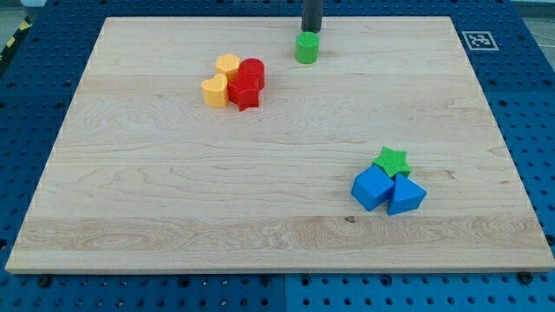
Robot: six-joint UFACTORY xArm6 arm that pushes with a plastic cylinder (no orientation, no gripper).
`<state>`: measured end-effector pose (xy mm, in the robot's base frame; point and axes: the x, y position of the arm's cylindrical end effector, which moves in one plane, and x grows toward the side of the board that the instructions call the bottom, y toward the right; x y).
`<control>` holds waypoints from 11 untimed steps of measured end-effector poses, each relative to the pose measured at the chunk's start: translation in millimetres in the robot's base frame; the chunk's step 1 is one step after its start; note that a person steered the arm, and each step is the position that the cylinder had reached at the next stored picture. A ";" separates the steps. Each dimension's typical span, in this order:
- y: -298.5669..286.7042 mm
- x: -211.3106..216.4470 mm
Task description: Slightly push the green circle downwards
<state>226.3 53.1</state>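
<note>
The green circle (307,48) is seen upright, its axis vertical, with no discernible facing. My tip (310,30) is placed just above it toward the view's top, apparently touching. No claw is fitted, only a plain rod, so nothing is gripped.

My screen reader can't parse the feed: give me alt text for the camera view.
My tip sits just above the green circle block near the top edge of the pale wooden board. Yellow blocks and red blocks cluster upper left; a green star touches two blue blocks lower right.

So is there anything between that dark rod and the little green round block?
No. In the camera view my tip sits right behind the green circle, toward the view's top, with nothing between.
</note>
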 end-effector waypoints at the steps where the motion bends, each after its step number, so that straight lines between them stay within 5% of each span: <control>1: 0.0 21.2; 11: -5.8 12.7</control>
